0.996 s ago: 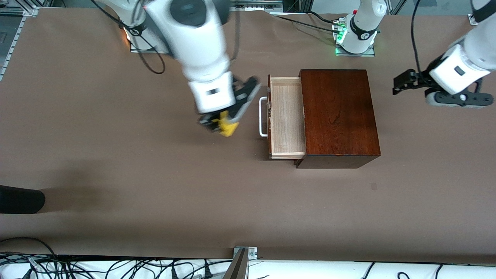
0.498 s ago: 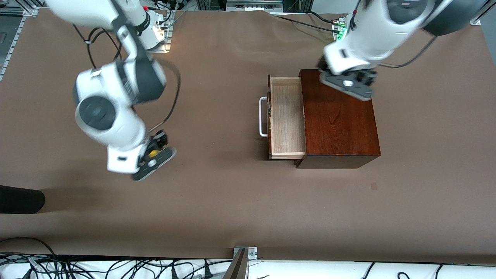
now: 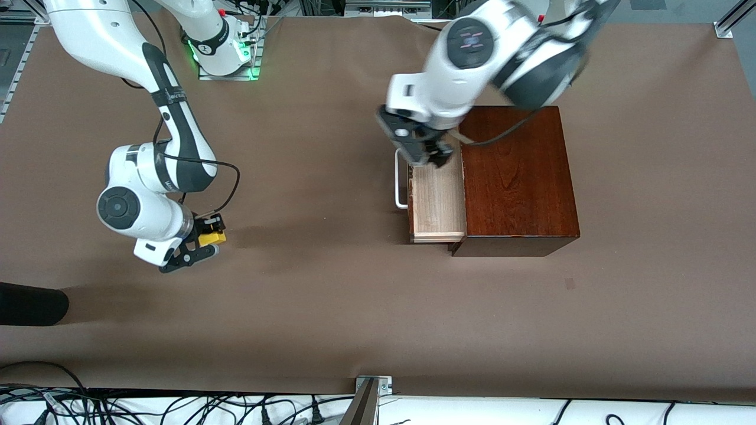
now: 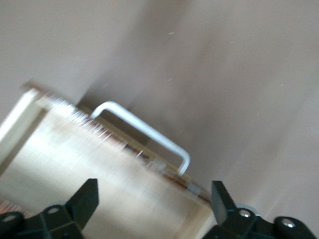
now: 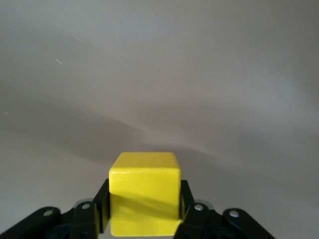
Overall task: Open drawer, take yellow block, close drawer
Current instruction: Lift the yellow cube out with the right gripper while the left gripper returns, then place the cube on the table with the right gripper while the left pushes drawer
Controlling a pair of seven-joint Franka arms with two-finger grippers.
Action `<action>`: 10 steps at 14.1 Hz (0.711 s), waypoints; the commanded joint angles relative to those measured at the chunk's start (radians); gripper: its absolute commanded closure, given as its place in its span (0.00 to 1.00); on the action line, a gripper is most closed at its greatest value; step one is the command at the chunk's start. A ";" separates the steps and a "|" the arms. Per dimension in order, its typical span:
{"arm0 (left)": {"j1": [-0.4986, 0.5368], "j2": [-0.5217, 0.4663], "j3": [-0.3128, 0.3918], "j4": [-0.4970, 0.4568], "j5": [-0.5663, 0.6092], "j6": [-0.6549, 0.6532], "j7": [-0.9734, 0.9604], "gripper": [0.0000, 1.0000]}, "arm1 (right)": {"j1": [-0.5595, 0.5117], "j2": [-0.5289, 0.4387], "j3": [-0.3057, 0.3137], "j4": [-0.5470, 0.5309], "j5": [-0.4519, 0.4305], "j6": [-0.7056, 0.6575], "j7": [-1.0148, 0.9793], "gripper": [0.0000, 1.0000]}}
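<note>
The drawer [image 3: 438, 200] of the dark reddish-brown wooden box [image 3: 518, 177] stands pulled out, its pale inside bare and its white bar handle [image 3: 399, 189] toward the right arm's end. My left gripper [image 3: 422, 150] is open and empty over the drawer's end nearest the arm bases. The left wrist view shows its fingers [image 4: 87, 199] spread over the pale drawer floor [image 4: 89, 164], with the handle [image 4: 149, 137] close by. My right gripper [image 3: 207, 237] is shut on the yellow block [image 3: 212, 238], low over the bare table toward the right arm's end. The block [image 5: 144, 191] sits between the pads.
A dark rounded object [image 3: 29, 304] lies at the table's edge at the right arm's end. A metal bracket [image 3: 369, 389] and cables [image 3: 177, 407] run along the edge nearest the front camera.
My right arm has carried the yellow block away from the drawer toward its own end of the table and lowered it. My left arm has swung in over the open drawer.
</note>
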 commanded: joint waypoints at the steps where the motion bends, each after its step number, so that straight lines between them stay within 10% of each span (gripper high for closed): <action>1: -0.098 0.125 -0.002 0.053 0.031 0.015 0.028 0.00 | 0.011 -0.098 -0.014 -0.168 0.021 0.090 0.065 1.00; 8: -0.129 0.271 0.000 0.124 0.276 0.083 0.337 0.00 | 0.011 -0.113 -0.009 -0.391 0.019 0.361 0.222 1.00; 9: -0.126 0.294 0.005 0.124 0.284 0.119 0.412 0.00 | 0.011 -0.113 -0.009 -0.397 0.018 0.364 0.222 0.94; 10: -0.120 0.312 0.006 0.124 0.292 0.155 0.481 0.00 | 0.011 -0.116 -0.009 -0.395 0.016 0.363 0.219 0.54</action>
